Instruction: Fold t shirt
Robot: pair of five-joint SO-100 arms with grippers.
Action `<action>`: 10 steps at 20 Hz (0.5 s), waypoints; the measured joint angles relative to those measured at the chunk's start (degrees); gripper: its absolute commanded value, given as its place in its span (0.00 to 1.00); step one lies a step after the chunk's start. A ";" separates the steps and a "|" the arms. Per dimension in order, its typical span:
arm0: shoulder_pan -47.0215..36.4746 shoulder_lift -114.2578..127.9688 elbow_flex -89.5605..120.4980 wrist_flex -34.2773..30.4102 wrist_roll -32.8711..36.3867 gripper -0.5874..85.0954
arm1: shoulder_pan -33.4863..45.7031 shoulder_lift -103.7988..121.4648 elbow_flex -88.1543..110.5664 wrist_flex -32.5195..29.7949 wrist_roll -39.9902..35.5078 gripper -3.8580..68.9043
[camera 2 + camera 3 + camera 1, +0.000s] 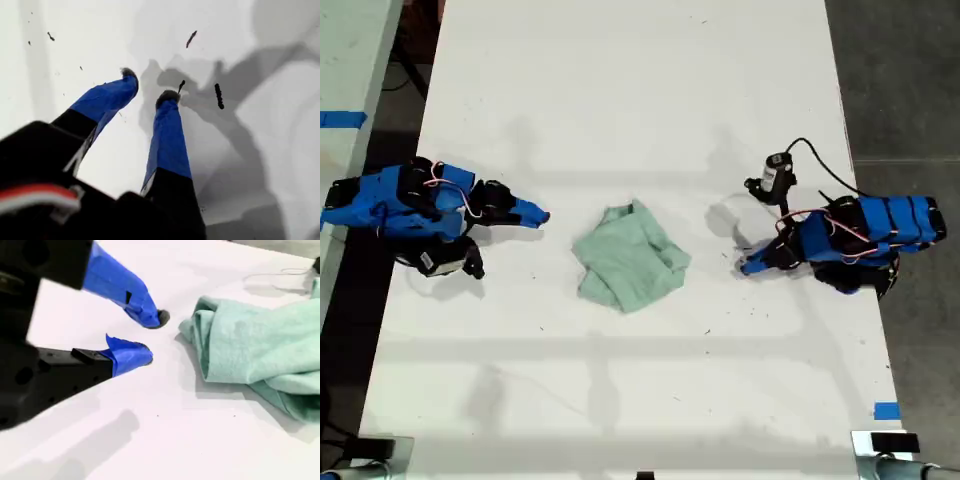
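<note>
**Entry: t shirt, bunched, awaiting fold; both grippers empty**

Exterior view. The t shirt [630, 258] lies in a crumpled heap at the centre of the white table [620, 80], with layers lapped over one another and no edge laid flat. My second gripper [538, 214] sits at centre left, near the shirt's upper left edge but not touching it. My first gripper [745, 265] sits at centre right, apart from the shirt's right side, tips angled down toward the table.

First wrist view. My first gripper [148, 85] has its jaws a modest way apart with nothing between them. Below it are only bare table, shadows and a few dark specks [218, 96]; no shirt is in sight.

Second wrist view. My second gripper [152, 335] is parted to a medium gap and is also empty. The shirt [250, 345] fills the right of the frame, its nearest rolled edge just beyond the tips.

Handling note. As I judge it, the heap wants spreading before folding. I should pinch a single outer layer at the near edge, keep low, and draw outward slowly so the bundle opens rather than drags.
</note>
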 measured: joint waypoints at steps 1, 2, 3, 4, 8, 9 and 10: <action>0.53 0.00 0.00 0.00 8.70 0.13 | 0.00 0.00 0.00 0.00 -2.72 0.18; 1.32 0.00 0.00 0.00 16.79 0.13 | -0.09 0.00 0.00 0.00 -4.57 0.18; 3.08 0.00 0.00 0.00 22.59 0.13 | -0.09 0.00 0.00 0.00 -5.27 0.17; 4.31 0.00 0.00 0.00 24.79 0.13 | -0.18 0.00 0.00 0.00 -5.54 0.17; 6.68 0.00 0.00 0.00 26.46 0.13 | -0.18 0.00 0.00 0.00 -5.71 0.16; 6.77 0.00 0.00 0.00 26.54 0.13 | -0.18 0.00 0.00 0.00 -5.71 0.15; 6.68 0.00 0.00 0.00 26.54 0.13 | -0.18 0.00 0.00 0.00 -5.71 0.15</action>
